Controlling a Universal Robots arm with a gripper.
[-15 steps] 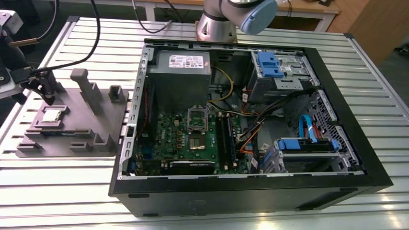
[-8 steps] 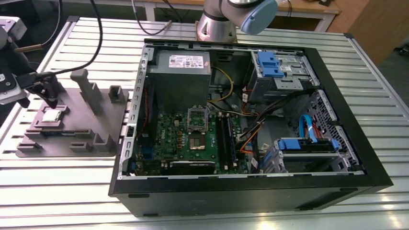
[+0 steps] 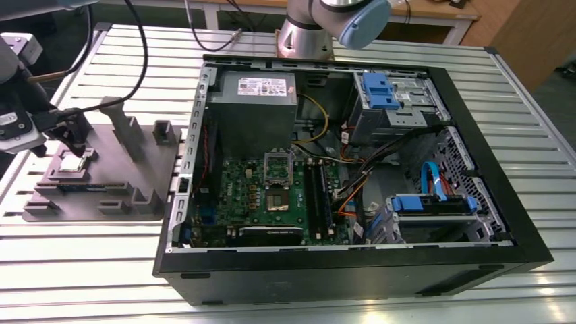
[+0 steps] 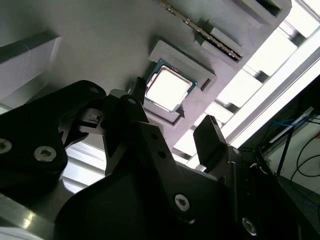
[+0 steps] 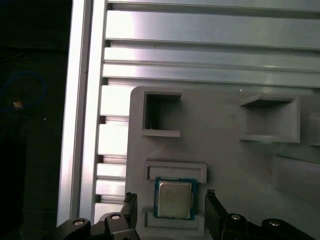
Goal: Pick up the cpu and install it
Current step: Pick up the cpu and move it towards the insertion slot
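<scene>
Slotted table (image 3: pixel 90 270) | grey holder tray (image 3: pixel 112 172), left of exterior view | gripper (image 5: pixel 170 195) fingers apart, flanking cpu (image 5: pixel 173 200) | step: pre-grasp | grasp needs centred edges

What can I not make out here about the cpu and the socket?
- cpu underside: faces down into the grey tray, in both wrist views.
- Motherboard socket: too small in the exterior view to make out its pins.
- Hand: its body is cut off by the first wrist view's edge.

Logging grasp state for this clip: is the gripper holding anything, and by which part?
Nothing is held. The gripper is open, its fingers either side of the cpu, which lies in its recess on the grey fixture, gaps showing on both sides.
</scene>
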